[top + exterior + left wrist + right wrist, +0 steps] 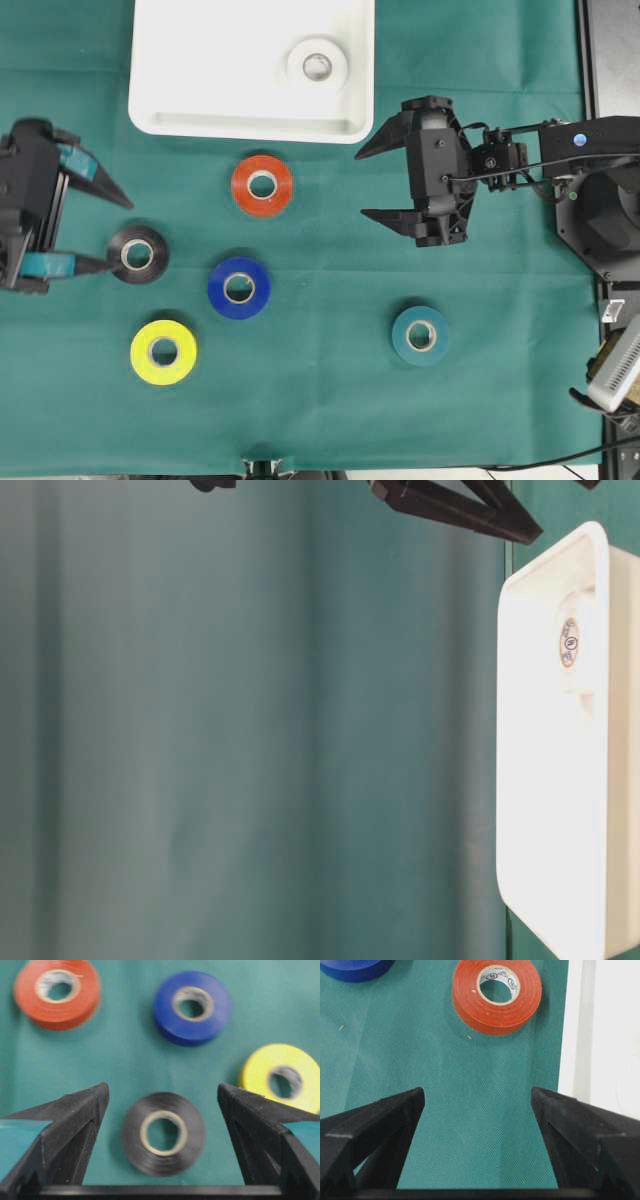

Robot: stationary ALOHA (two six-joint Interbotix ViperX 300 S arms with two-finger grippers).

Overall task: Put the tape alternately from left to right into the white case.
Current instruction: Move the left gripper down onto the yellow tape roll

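The flat black roll of tape (163, 1133) lies on the green counter between the left gripper's (163, 1105) wide-open jaws; the right gripper (381, 182), open and empty, hovers near the white plastic case (215, 120).

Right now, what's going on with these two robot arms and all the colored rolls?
Two arms are sorting tape rolls into the white case. One white roll already lies inside it. The left gripper, open, is lined up on the black roll, which sits between its fingers in the wrist view but isn't gripped. The right gripper is open and empty, facing the red-orange roll. The blue roll, yellow roll and teal roll lie on the green cloth.
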